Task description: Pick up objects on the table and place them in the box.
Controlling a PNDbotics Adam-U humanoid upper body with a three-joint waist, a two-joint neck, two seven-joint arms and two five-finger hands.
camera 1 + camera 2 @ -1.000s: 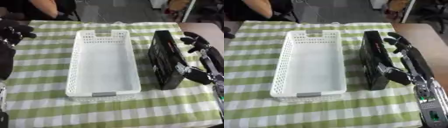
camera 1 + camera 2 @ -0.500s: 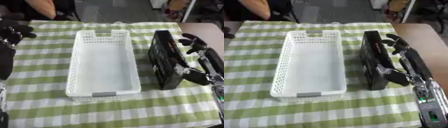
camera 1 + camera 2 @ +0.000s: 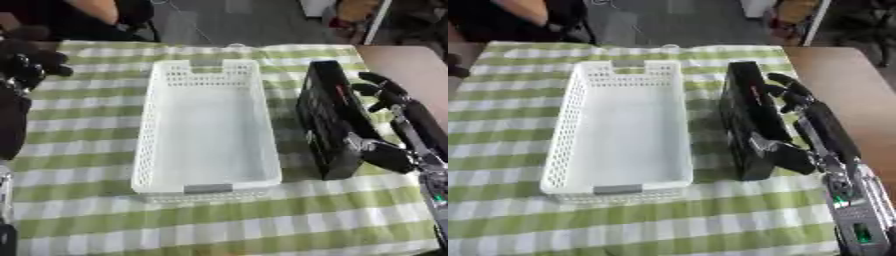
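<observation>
Right eye view is giving the clearest look: the right hand (image 3: 798,125) is lying along the long black object (image 3: 745,120), fingers at its far end and thumb curling round its near end. That object is standing just right of the white basket (image 3: 562,150), running parallel; the left hand (image 3: 26,62) is hanging well away

Office or lab room: desk (image 3: 105,220) under green-checked cloth (image 3: 262,215), grey floor (image 3: 192,25) at 12 o'clock, wooden table (image 3: 842,85) at 3 o'clock.
</observation>
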